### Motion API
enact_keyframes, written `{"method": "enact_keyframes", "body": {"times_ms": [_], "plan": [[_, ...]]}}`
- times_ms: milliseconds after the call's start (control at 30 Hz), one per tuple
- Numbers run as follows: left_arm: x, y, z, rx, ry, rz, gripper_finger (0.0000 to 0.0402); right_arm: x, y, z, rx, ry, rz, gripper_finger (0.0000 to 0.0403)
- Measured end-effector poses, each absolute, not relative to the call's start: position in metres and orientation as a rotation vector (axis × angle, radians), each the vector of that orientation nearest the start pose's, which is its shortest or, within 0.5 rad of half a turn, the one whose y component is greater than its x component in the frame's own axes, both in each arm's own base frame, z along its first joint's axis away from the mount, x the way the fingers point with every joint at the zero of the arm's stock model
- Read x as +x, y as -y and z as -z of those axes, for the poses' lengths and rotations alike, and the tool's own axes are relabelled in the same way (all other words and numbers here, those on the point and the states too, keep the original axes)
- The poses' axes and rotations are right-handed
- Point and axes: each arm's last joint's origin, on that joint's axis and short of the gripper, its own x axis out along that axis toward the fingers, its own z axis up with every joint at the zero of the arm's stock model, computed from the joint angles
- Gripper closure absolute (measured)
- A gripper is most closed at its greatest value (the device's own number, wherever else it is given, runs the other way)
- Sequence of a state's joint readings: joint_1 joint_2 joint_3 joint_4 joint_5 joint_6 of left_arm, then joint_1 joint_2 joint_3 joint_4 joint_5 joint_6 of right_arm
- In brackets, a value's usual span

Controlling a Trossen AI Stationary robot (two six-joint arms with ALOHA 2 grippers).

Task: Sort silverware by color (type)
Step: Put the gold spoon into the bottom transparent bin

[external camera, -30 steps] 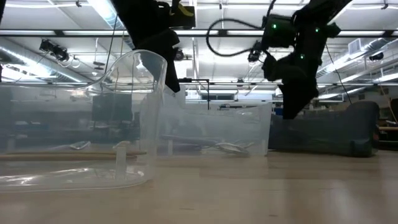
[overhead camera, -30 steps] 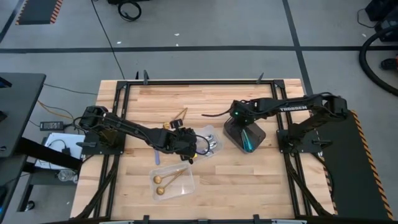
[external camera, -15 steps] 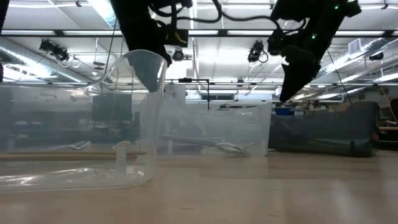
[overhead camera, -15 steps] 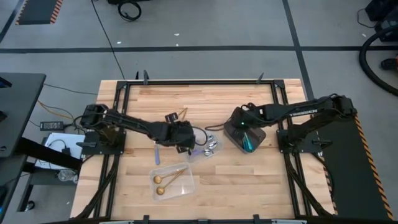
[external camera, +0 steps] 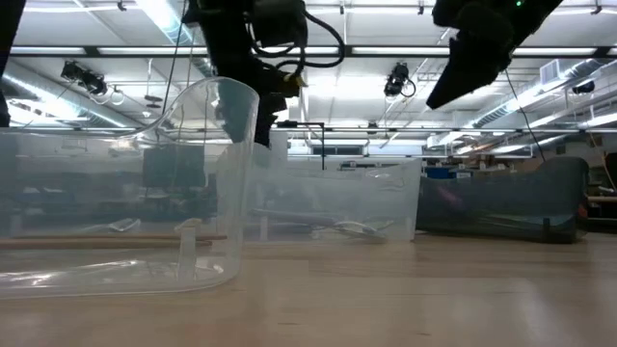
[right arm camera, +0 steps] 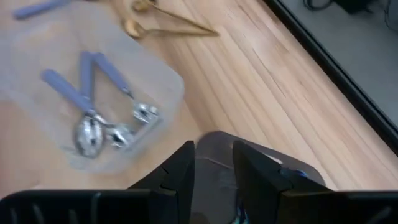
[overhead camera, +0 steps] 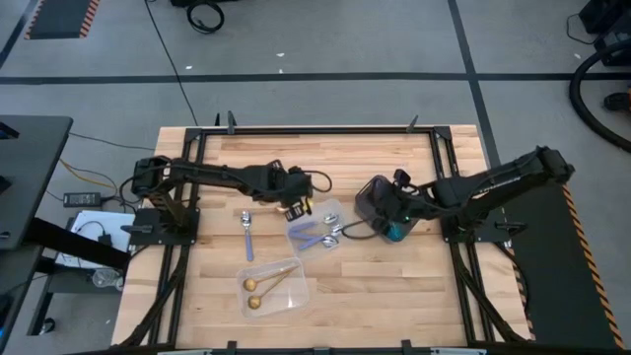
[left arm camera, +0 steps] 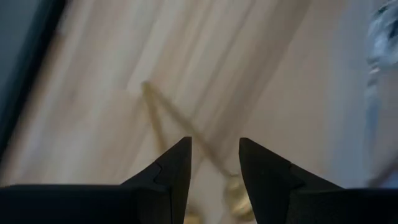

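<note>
My left gripper (overhead camera: 299,201) (left arm camera: 214,149) hovers open over two gold spoons (left arm camera: 155,106) lying on the bare wood at the far middle; it touches neither. My right gripper (overhead camera: 385,205) (right arm camera: 214,154) hangs open above the dark grey tray (overhead camera: 366,211) (right arm camera: 219,144), holding nothing. A clear tray (overhead camera: 321,233) (right arm camera: 163,73) holds three spoons (right arm camera: 93,118) with purple-blue handles and silver bowls. One more such spoon (overhead camera: 246,235) lies flat on the table to that tray's left. A second clear tray (overhead camera: 292,296) near the front holds two gold spoons (overhead camera: 260,286).
The low view looks through the near clear tray's wall (external camera: 227,183) to the other tray (external camera: 386,198), with both arms raised above them. A black frame rims the wooden table (overhead camera: 325,128). Bare wood lies to the front right (overhead camera: 394,296).
My left gripper has gone from above the clear tray toward the table's far edge and now stands over the gold spoons on the wood. My right gripper has risen above the dark grey tray and rolled, its arm swinging toward the near edge. No spoon has moved.
</note>
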State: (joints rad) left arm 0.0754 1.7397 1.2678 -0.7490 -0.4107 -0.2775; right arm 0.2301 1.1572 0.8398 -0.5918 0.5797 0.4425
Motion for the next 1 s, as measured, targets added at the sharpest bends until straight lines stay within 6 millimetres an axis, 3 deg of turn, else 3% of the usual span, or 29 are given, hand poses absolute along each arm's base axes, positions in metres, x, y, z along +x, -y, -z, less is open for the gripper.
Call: {"method": "enact_keyframes", "body": {"times_ms": [100, 333, 467, 700, 1000], "plan": [[0.342, -0.051, -0.217, -0.126, -1.117, -0.574, 0.026, 0.22, -0.047, -0.255, 0.053, -0.71, 0.451, 0.0284], [0.334, -0.08, -0.216, -0.32, -1.093, -0.739, 0.026, 0.213, -0.075, -0.257, 0.078, -0.659, 0.388, 0.0284], [0.334, -0.089, -0.213, -0.408, -1.1, -0.71, 0.026, 0.21, -0.09, -0.254, 0.094, -0.606, 0.342, 0.0284], [0.339, -0.091, -0.187, -0.495, -1.196, -0.698, 0.026, 0.208, -0.108, -0.24, 0.131, -0.55, 0.236, 0.0284], [0.341, -0.089, -0.174, -0.52, -1.239, -0.722, 0.0245, 0.21, -0.118, -0.215, 0.161, -0.534, 0.174, 0.0284]]}}
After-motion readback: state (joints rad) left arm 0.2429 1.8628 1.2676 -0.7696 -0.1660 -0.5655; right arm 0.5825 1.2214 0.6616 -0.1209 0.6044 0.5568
